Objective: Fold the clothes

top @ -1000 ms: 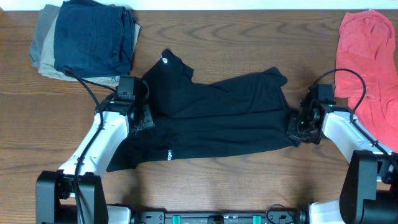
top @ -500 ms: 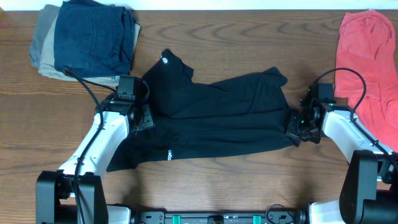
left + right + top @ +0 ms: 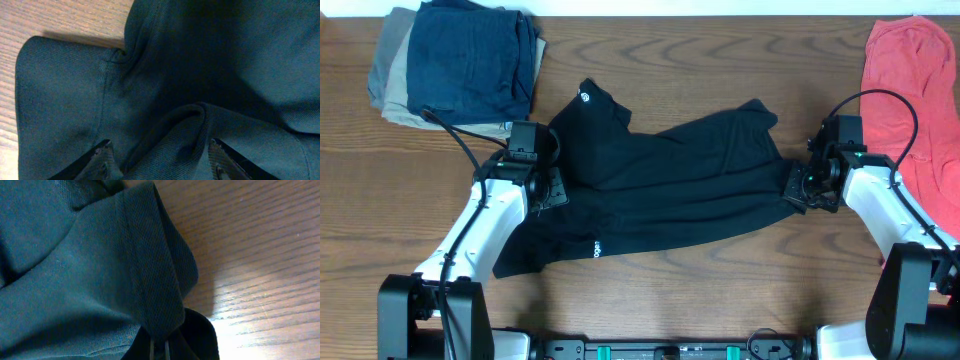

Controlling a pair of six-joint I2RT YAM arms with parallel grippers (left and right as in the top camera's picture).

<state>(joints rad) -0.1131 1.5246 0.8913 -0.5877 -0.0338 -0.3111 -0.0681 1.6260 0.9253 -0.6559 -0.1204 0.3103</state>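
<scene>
Wide wooden worktop [image 3: 720, 310] fills the overhead view, and sprawled across its middle is the black garment [image 3: 660, 190], long and limp. Its long axis runs side to side, from a tail at lower left to a rumpled end right of centre. At the upper right of the frame the red-pink shirt [image 3: 910, 90] lies flat, and at the upper left sits the navy and khaki stack [image 3: 460, 65], both well apart from the action. Down to the arms: the left gripper [image 3: 160, 155] sits over the garment's left side, jaws spread, with a raised ridge of cloth between the fingertips [image 3: 102, 152] but nothing clamped that I can see. At the garment's other end, the right gripper [image 3: 159, 347] has its jaws pressed together on the stitched hem [image 3: 150, 270], and the cloth rises off the wood straight into the pinch. Here's the relation that matters: nearly all the fabric lies to the left of that right-hand pinch, along the long axis. I'd judge a fold has to carry this end leftward over the body, toward the waiting left arm. The right arm is the one in charge and the left is nearer the far end. Smallest of all, a white logo mark [image 3: 586, 97] shows near the garment's top corner.
</scene>
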